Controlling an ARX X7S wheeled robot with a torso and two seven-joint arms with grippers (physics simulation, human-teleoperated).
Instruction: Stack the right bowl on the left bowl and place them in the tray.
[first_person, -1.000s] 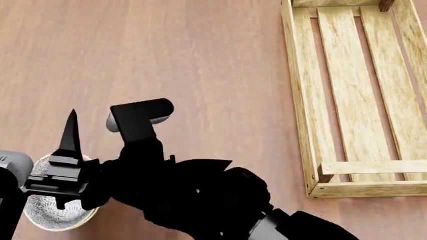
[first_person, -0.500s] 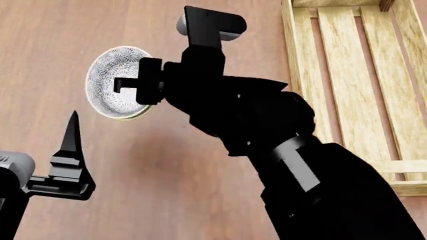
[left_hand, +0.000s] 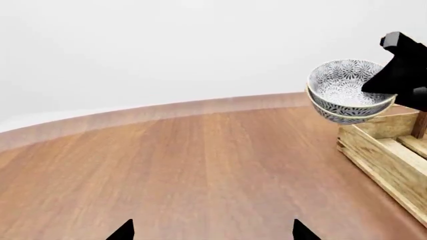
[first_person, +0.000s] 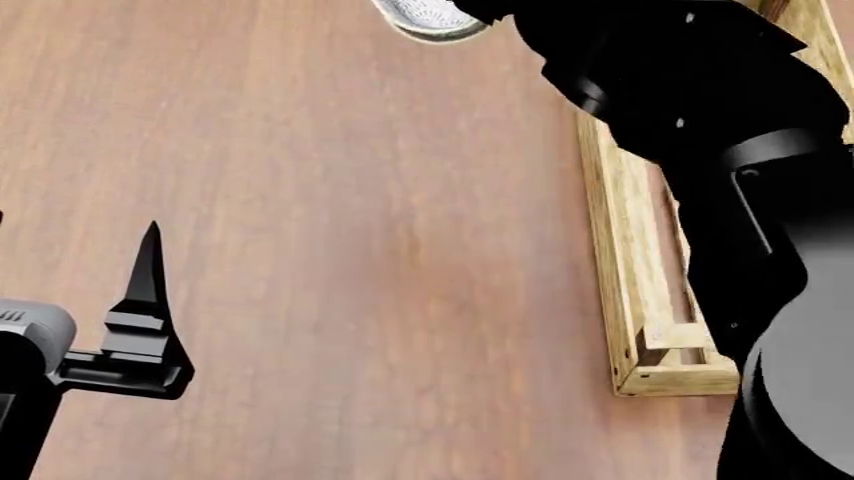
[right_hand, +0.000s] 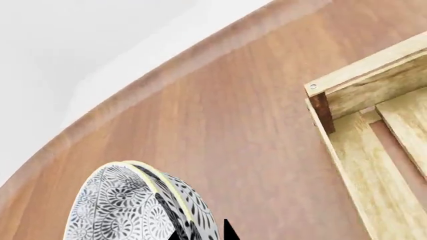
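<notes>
Nearest the head camera, the left gripper hangs low over bare tabletop, its jaws spread and empty; its own wrist view shows only two dark fingertips apart above open wood. Beyond it the brown table lies free all the way to its curved far edge, which the wrist views show and the head view does not. Along the table's right side stands the tray, a pale slatted crate with plank walls and a darker corner post; the right arm hides much of it from above. Farthest out, the right gripper pinches the rim of the stacked bowls, held in the air, tilted, just beside the tray's far corner and above the table. The head view catches only a sliver of them at its top edge; the wrist views show two nested bowls, white with a fine dark floral pattern and cream rims.
</notes>
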